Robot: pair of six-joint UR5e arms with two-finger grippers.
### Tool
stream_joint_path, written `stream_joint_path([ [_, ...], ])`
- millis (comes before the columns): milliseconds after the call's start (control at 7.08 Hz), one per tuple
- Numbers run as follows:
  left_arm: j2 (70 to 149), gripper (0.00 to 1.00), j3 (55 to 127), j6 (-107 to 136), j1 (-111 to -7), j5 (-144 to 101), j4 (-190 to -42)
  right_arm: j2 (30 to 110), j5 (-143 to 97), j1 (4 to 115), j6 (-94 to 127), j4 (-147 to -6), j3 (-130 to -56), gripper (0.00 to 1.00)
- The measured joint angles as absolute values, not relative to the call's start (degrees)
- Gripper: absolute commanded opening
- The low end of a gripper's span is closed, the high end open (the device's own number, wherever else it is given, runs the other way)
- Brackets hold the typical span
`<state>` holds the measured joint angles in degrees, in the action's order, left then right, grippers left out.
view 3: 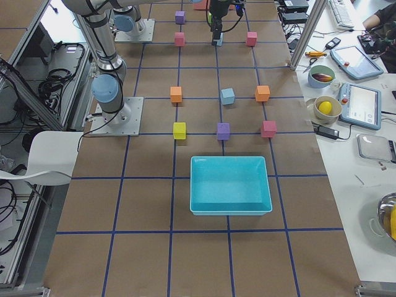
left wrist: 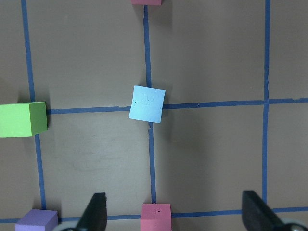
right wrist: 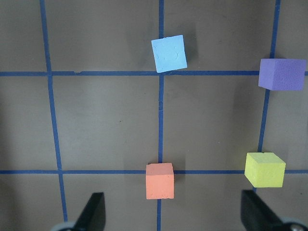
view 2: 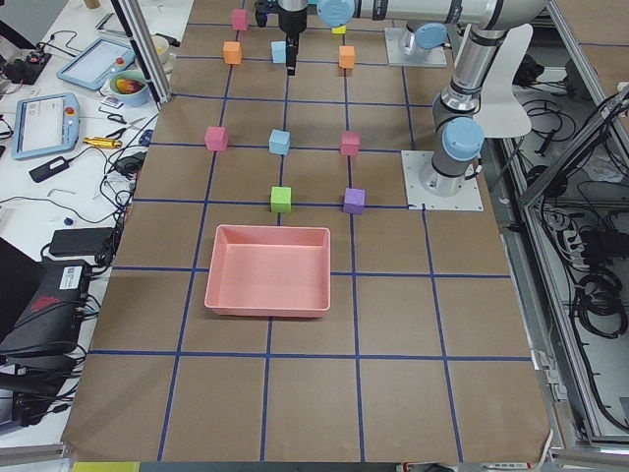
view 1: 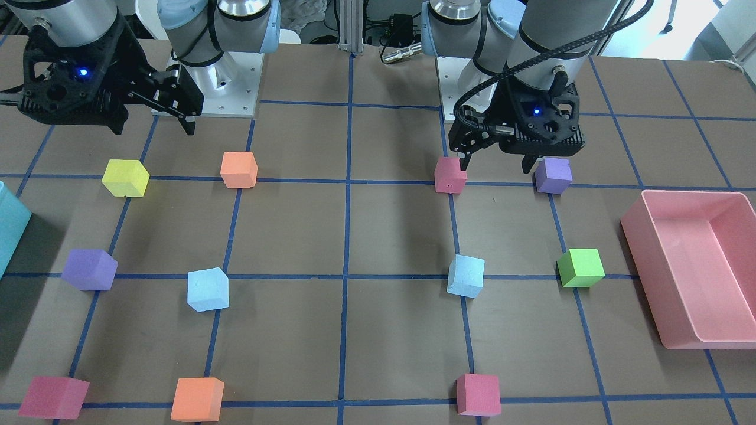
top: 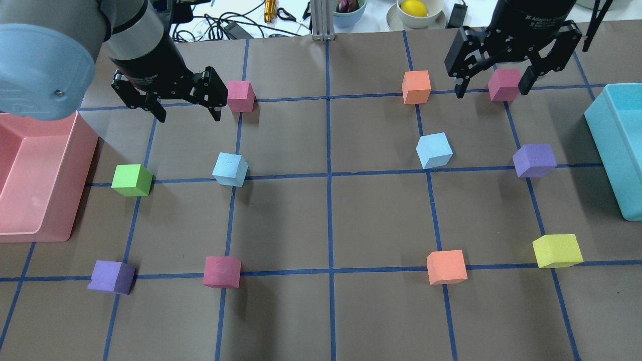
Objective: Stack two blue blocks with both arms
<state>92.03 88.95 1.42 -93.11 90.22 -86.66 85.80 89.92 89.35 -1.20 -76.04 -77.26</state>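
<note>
Your left pincer (top: 189, 118) hangs wide and empty, one blue block (top: 230, 169) lying on the worktop (top: 376, 225) beyond its fingertips. Your right pincer (view 1: 152, 123) gapes likewise, the other blue block (top: 434, 150) well beyond it.

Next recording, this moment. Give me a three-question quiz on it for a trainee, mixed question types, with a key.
1. True or false: the left-side blue block already sits on the right-side blue block.
2. The left tool is: A) open and empty; B) shut with nothing in it; C) shut on a blue block.
3. Fill in: the bin on the robot's left side is ____ in colour.
Key: 1 false, they lie apart; 2 A; 3 pink.
</note>
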Motion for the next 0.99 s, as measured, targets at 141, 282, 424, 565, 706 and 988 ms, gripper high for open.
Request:
stream_joint_path([
  [141,92.03,1.0,88.96,1.39,-93.11,90.19,-86.64,85.84,89.9,89.4,-1.11,-76.78,-78.1,1.0],
  [282,92.07,1.0,89.0,1.35,-93.13,90.18,-86.62,86.2,89.93,89.47,-1.04,-78.1,-79.93,1.0],
  [424,92.08,1.0,89.0,1.33,-93.15,90.18,-86.64,86.38,90.05,89.54,-1.06,-78.68,-80.95,1.0],
  [565,92.06,1.0,89.0,1.32,-93.16,90.21,-86.65,86.47,90.06,89.62,-1.07,-78.9,-81.33,1.0],
  [706,92.05,1.0,89.01,1.32,-93.16,90.25,-86.64,86.5,90.05,89.68,-1.06,-78.97,-81.43,1.0],
  [988,92.06,1.0,89.03,1.26,-93.15,90.23,-86.58,85.6,89.99,89.68,-1.29,-79.23,-81.55,1.0],
])
